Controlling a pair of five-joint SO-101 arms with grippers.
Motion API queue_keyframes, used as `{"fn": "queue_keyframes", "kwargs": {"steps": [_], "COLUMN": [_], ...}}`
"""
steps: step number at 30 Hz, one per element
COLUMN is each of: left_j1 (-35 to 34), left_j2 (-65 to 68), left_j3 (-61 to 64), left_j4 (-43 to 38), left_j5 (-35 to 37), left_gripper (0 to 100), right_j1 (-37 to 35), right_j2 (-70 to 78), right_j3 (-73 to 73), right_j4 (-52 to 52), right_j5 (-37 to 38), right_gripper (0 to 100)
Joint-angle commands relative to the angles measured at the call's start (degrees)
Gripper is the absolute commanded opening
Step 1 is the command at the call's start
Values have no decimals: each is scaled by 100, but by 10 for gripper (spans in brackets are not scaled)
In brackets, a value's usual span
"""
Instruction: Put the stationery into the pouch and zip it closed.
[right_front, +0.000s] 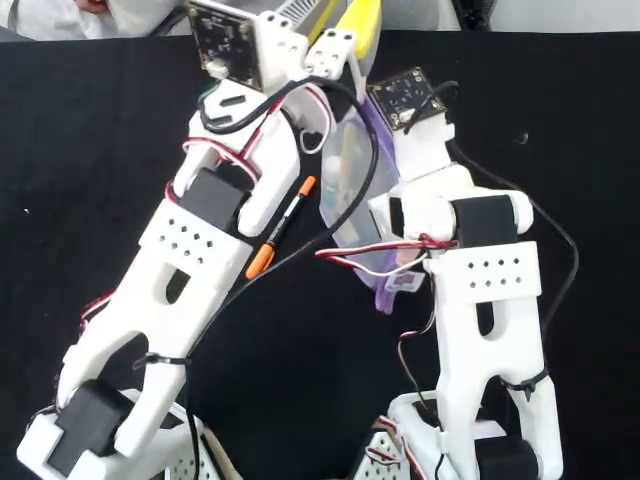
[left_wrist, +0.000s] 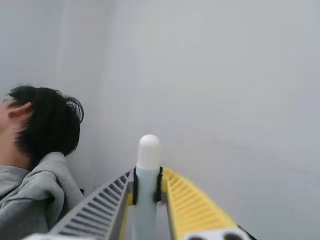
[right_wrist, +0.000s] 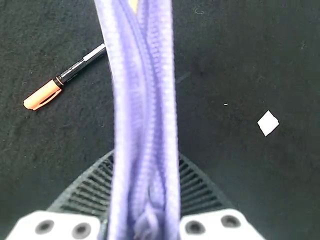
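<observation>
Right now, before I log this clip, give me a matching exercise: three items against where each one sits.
Things:
1. white-tipped pen
2. orange-capped pen
3. purple pouch

Places:
A. clamped in the right gripper
B. lying loose on the table
C. held in the left gripper

Pairs: 1-C, 2-B, 3-A.

A robotics lab bench, we think.
We see a surface (right_front: 80, 160) draped in black cloth, a bare pale wall (left_wrist: 225, 75), and a left arm (right_front: 190, 270) and right arm (right_front: 490, 290) of white plastic with loose wiring (right_front: 360, 262).
</observation>
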Motion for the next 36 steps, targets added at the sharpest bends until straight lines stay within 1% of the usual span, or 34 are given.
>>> {"fn": "queue_keyframes", "kwargs": {"steps": [1,4,15,17,20,22,28,33,36], "left_j1": [-57,-57,-92,-110,-66,-48,-127,-409,-708], "left_j2": [-53,-62,-70,-141,-527,-782,-1257,-1363,-1363], "left_j3": [127,286,1182,1279,1376,1376,1376,1314,1024], "left_j4": [193,334,343,431,967,1169,1222,1248,1380], "left_j5": [18,18,18,44,53,53,18,18,18], "left_gripper": [28,28,31,72,158,165,164,167,167], "right_j1": [35,35,62,62,62,62,44,53,62], "right_j2": [110,110,110,110,110,110,110,110,110], "right_j3": [207,207,207,207,207,207,207,207,207], "right_j4": [9,-9,-9,-9,-9,-9,-9,-9,-9], "right_j5": [70,70,79,79,79,79,79,79,79], "right_gripper": [11,11,11,11,11,11,11,11,11]}}
